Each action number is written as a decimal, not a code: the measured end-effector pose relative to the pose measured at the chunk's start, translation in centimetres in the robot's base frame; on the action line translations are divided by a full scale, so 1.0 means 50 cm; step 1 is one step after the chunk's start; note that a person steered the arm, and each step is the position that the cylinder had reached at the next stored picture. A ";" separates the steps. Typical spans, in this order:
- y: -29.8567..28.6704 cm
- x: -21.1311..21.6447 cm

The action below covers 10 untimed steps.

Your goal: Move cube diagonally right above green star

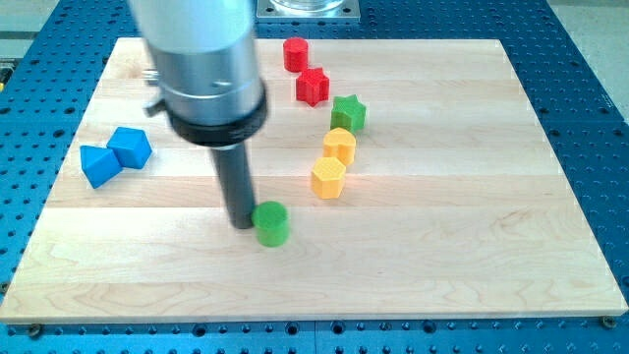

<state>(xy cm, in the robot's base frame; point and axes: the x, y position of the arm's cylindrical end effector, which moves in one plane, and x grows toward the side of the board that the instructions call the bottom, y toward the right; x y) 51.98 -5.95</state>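
My tip (240, 224) rests on the board just left of a green cylinder (271, 223), touching or nearly touching it. The green star (348, 113) lies right of centre toward the view's top. A blue cube (130, 147) sits at the view's left, against a blue wedge-like block (97, 165). The tip is well to the right of and below the blue cube.
A red cylinder (295, 53) and a red star-like block (313, 87) lie up-left of the green star. Two yellow blocks (339, 146) (328, 178) sit below it. The wooden board (472, 226) lies on a blue perforated table (590, 79).
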 end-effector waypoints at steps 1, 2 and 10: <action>-0.020 0.030; 0.033 0.092; -0.309 0.046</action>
<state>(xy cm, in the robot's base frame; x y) 54.26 -21.41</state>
